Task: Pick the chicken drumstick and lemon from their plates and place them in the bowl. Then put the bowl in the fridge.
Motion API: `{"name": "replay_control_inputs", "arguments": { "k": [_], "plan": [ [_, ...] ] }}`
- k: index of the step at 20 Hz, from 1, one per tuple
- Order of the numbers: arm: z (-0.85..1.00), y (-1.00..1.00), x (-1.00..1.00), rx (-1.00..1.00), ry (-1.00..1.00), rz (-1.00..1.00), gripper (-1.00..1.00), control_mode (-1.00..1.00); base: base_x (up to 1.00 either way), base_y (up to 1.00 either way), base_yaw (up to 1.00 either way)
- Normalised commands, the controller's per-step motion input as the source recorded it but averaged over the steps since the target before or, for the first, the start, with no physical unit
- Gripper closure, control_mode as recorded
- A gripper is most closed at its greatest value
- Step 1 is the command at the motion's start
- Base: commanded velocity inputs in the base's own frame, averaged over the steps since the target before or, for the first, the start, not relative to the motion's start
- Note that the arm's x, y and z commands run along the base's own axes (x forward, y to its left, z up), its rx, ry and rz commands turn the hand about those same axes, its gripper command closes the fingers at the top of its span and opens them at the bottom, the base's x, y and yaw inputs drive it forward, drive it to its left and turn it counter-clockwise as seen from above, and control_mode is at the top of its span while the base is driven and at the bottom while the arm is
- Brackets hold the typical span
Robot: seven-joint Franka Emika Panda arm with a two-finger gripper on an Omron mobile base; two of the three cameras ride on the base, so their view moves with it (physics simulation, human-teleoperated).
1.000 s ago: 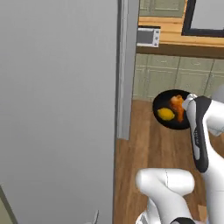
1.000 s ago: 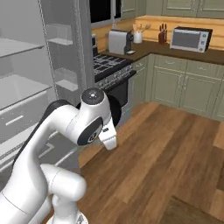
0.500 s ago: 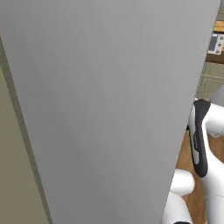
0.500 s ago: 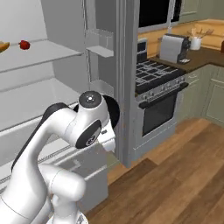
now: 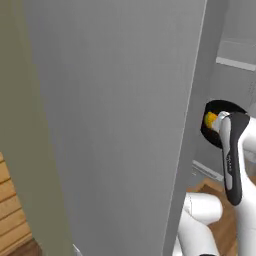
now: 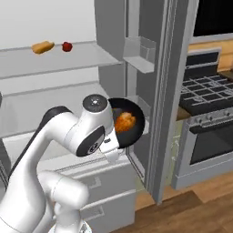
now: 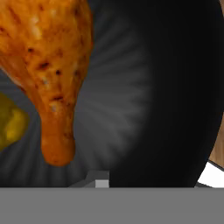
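The black bowl [image 6: 134,129] hangs at the open fridge [image 6: 109,27], level with its middle shelf and close to the right inner wall. In it lie the chicken drumstick [image 6: 125,122] and the lemon [image 5: 210,120]. The hand view looks into the bowl [image 7: 175,87] from very near, with the drumstick [image 7: 52,74] at upper left and the lemon [image 7: 11,122] at the left edge. My gripper [image 5: 218,124] meets the bowl's near rim; its jaws are hidden, so open or shut is unclear. The plates are out of view.
The fridge's grey door [image 5: 115,125] stands open and blocks the left side. A tan-orange wedge [image 6: 42,47] and a small red item [image 6: 67,46] lie on the top shelf. A drawer [image 6: 100,191] sits below the bowl. The stove [image 6: 207,118] stands to the right.
Both base views have swung from the kitchen floor and cabinets round to the open fridge. The bowl with its food, carried by the arm, is now at the fridge shelves.
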Motion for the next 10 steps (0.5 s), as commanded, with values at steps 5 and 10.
{"name": "replay_control_inputs", "arguments": {
  "k": [5,10],
  "plan": [
    [0.0,0.0,0.0,0.0,0.0,0.0,1.0,1.0,0.04,0.61,0.68],
    [0.0,0.0,0.0,0.0,0.0,0.0,1.0,1.0,0.0,0.5,0.67]
  ]
}}
